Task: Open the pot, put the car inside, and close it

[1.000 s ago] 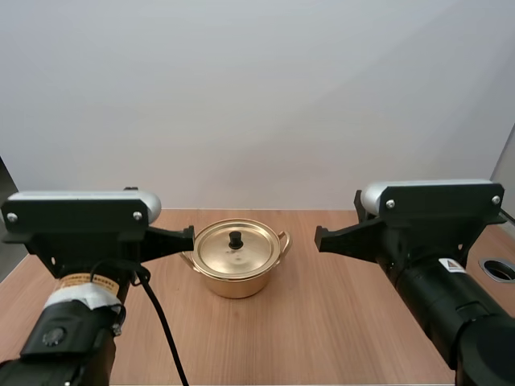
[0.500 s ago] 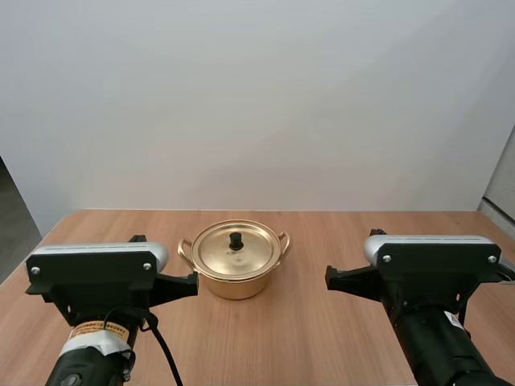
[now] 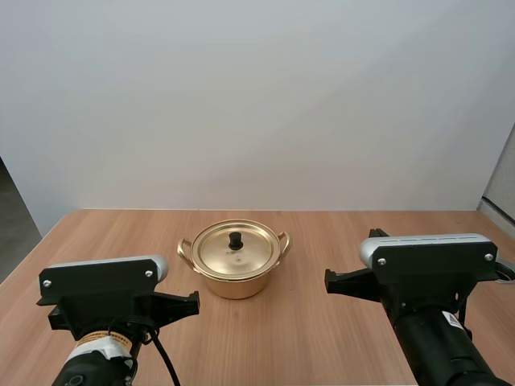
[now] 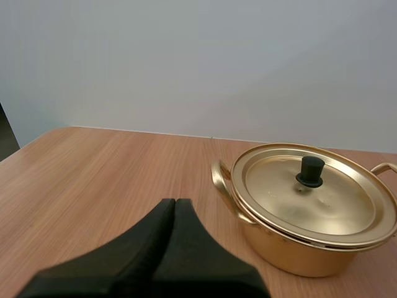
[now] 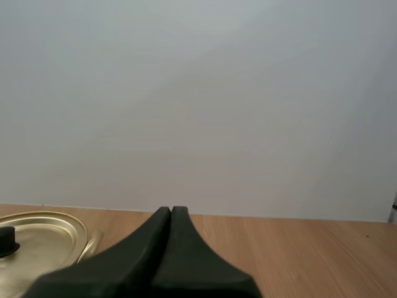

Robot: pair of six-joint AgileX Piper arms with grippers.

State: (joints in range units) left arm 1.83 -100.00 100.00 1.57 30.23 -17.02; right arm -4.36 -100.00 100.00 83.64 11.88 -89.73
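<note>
The pot (image 3: 235,273) stands upright on the table (image 3: 346,241). Its lid (image 3: 245,253) sits flat on the rim, with a black knob (image 3: 236,239) at the lid's middle and a handle at each side of the pot. The left gripper (image 3: 194,303) hangs near the pot, at its near left, and does not touch it. In the left wrist view its fingers (image 4: 149,248) lie pressed together as one dark wedge, holding nothing. The right gripper (image 3: 327,281) hangs to the pot's right, farther from it than the left one. In the right wrist view its fingers (image 5: 155,248) are likewise together and empty, with the lid's edge beside them.
</note>
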